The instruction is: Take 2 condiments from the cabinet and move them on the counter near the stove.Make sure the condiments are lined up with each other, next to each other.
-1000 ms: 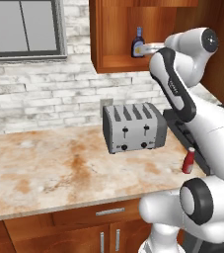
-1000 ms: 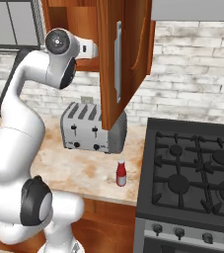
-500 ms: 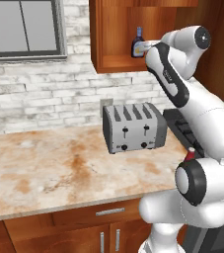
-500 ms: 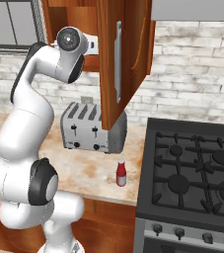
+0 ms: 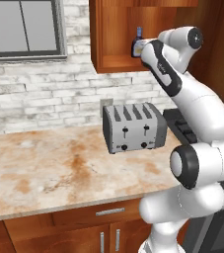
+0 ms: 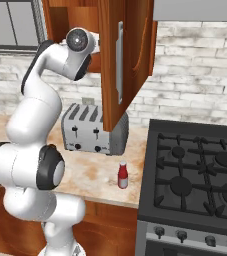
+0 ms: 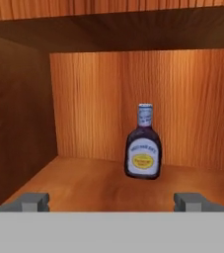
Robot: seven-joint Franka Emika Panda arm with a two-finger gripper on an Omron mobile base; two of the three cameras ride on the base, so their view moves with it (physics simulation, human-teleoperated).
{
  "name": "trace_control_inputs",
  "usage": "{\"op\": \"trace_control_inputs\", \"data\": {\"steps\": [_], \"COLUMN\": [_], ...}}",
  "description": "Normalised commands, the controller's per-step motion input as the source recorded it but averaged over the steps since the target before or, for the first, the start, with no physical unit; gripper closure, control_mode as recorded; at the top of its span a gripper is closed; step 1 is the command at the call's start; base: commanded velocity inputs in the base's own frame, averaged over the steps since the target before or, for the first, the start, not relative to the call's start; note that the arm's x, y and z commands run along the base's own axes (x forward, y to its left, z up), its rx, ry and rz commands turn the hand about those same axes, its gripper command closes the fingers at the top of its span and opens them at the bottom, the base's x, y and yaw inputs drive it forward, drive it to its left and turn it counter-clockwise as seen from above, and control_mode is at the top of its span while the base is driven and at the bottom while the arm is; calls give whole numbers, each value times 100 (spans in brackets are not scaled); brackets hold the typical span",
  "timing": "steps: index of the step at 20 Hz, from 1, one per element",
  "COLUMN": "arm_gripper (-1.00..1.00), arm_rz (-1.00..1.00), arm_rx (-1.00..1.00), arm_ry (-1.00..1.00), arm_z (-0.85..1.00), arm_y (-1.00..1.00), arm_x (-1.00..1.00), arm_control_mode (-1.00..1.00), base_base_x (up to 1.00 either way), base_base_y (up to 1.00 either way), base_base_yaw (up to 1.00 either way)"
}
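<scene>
dark purple-brown bottle (image 7: 143, 146), yellow label, bluish cap; red bottle (image 6: 123, 175), white cap; cabinet (image 7: 89, 108) reddish-brown wood; counter (image 5: 49, 168) beige-orange mottled

Your arm (image 5: 192, 113) rises from the lower right of the left base view, bends at its elbow, and reaches up and left toward the upper middle of the frame. In the hand view, your gripper (image 7: 113, 201) is level, with both fingertips (image 7: 33, 201) spread wide apart at the bottom corners, holding nothing.
</scene>
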Motion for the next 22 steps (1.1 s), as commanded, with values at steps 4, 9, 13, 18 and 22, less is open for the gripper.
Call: {"op": "trace_control_inputs", "data": {"steps": [4, 9, 13, 18, 22], "arm_gripper": [-100, -100, -100, -100, -100], "arm_rz": [-1, -3, -2, 0, 0], "arm_rx": [-2, -6, -6, -1, 0], "arm_ry": [0, 0, 0, 0, 0], "arm_z": [5, 0, 0, 0, 0], "arm_y": [-1, -2, -2, 0, 0], "arm_x": [44, 49, 47, 43, 40], "arm_control_mode": [-100, -100, -100, -100, -100], "base_base_x": [0, 0, 0, 0, 0], "base_base_y": [0, 0, 0, 0, 0], "base_base_yaw": [0, 0, 0, 0, 0]}}
